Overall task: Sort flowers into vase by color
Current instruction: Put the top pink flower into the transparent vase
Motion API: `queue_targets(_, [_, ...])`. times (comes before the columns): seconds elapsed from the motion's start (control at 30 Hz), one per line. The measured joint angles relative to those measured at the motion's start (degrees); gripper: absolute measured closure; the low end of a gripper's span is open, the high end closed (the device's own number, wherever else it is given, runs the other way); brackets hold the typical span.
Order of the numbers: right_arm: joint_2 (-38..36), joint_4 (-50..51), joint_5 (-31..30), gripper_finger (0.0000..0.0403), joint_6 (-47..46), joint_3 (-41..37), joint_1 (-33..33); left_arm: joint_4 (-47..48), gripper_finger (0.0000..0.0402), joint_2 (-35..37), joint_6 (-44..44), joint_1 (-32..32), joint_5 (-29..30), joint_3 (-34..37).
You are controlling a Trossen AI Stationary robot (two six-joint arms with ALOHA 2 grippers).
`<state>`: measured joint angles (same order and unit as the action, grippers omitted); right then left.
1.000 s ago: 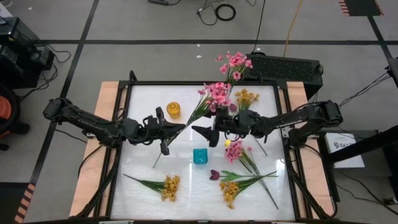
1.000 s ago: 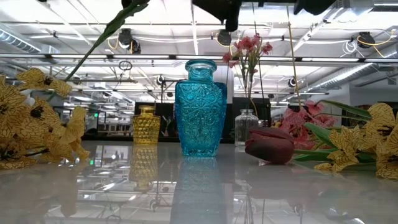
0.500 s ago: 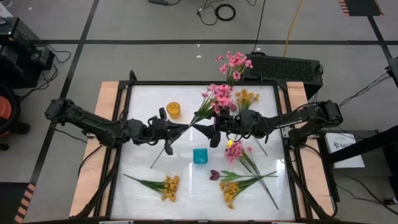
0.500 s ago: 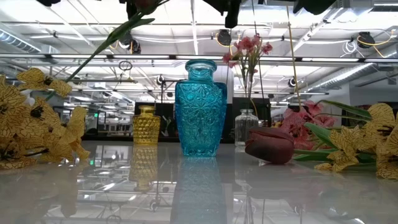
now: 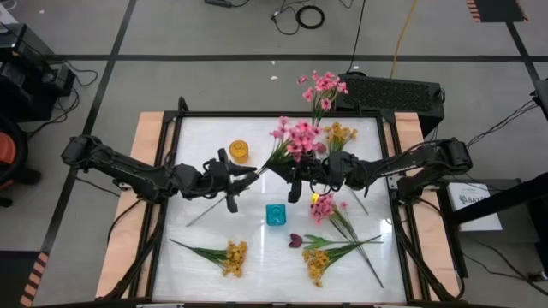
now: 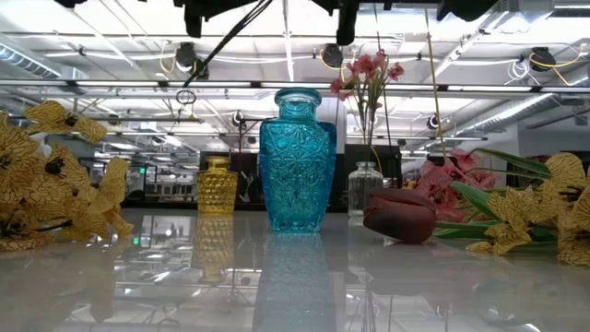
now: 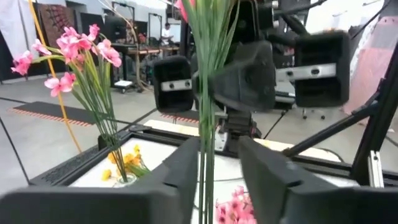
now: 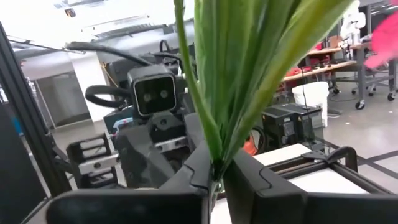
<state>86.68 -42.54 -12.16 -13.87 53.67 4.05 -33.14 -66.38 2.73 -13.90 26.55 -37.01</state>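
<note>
A pink flower sprig (image 5: 294, 138) on a long green stem hangs in the air over the table's middle, between both grippers. My right gripper (image 5: 276, 171) is shut on its leafy stem. My left gripper (image 5: 247, 174) stands open just left of it, a finger on either side of the stem (image 7: 206, 155); I cannot tell whether they touch it. On the table stand a yellow vase (image 5: 239, 151), a blue vase (image 5: 275, 215) and a clear vase (image 6: 366, 190) holding pink flowers (image 5: 323, 86). My right gripper pinches the sprig's leafy stem (image 8: 215, 163) between its two fingers, below the blossoms. The fingers come level from the table's right and lie across the stem. The sprig is lifted clear, slanting, its bare lower end (image 5: 195, 219) pointing toward the near left.
Loose flowers lie on the table: yellow sprigs at the near left (image 5: 229, 257) and near right (image 5: 316, 262), another (image 5: 340, 134) by the clear vase, a pink sprig (image 5: 327, 208) at the right, and a maroon bud (image 5: 295, 240) near the blue vase.
My right gripper has shut on the sprig's stem and my left gripper has opened, letting go of it. The sprig has tipped flatter: its lower end has swung toward the table's left edge, and its blossoms have shifted slightly left.
</note>
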Motion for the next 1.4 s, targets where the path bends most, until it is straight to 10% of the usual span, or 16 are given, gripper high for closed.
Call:
queue_targets(0.3, [-1.7,6.7,0.4,0.0397,0.0,1.6,0.0,0.6,0.0160,0.1,3.1,0.0,0.8,0.0])
queue_targets(0.8, [-1.7,35.6,0.7,0.0398,1.7,13.2,0.6,-1.6,0.0155,0.1,6.0,2.1,0.6,0.0])
queue_targets(1.4, [-1.7,37.2,5.0,0.0399,2.8,13.2,0.5,0.0,0.0110,-6.5,3.9,7.1,-11.5,-9.1])
